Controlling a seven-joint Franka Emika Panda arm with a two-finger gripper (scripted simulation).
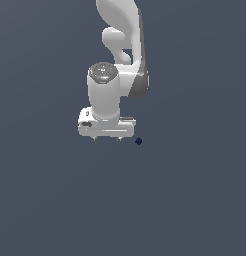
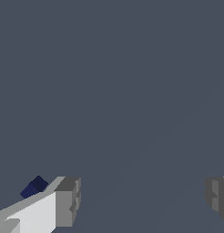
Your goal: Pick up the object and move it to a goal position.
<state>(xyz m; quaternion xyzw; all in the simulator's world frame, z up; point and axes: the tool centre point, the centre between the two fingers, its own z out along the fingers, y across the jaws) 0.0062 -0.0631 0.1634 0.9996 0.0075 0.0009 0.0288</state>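
White arm (image 1: pixel 122 45) reaches down from the top of the exterior view, wrist turned so the gripper (image 1: pixel 107 138) points at the plain grey-blue surface (image 1: pixel 195 200). Gripper body is a wide white bar; two short fingertips show under it, set well apart. Wrist view confirms: one grey finger pad (image 2: pixel 67 202) on one side of the frame, the other pad (image 2: pixel 217 199) at the far edge, with a broad stretch of bare surface between them. Jaws wide open, nothing held. The object (image 1: pixel 138 141), a tiny dark navy cube, lies on the surface just off the gripper's end on the exterior view's right, close to the bar's corner but apart from it, outside the span of the fingers. In the wrist view the same cube (image 2: pixel 33 187) shows on the outer side of the nearer finger, partly hidden behind its white housing, not in the gap. Whether the fingertips touch the surface cannot be told. Cube far smaller than the gripper's width.
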